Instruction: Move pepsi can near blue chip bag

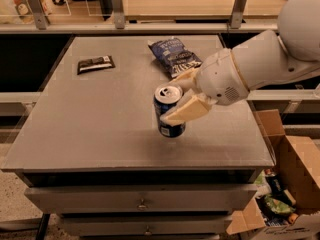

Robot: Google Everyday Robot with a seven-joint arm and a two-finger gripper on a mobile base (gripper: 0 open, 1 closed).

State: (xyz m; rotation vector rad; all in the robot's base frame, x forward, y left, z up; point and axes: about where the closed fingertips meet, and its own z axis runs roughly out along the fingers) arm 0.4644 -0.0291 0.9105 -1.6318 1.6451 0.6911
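Grasping pepsi can (168, 116) with hand (171, 103), centre of frame: one tan finger behind can, other across its front. Holding can upright over right-of-centre worktop (100, 129), silver top up. Can't tell whether can base touches worktop. Blue chip bag (175, 56) lying just above can in frame, toward far worktop edge, apart from can, close to rear finger. Black wrapper (96, 64) flat at upper left of worktop, well apart. Open cardboard box (295, 159) at lower right of frame.
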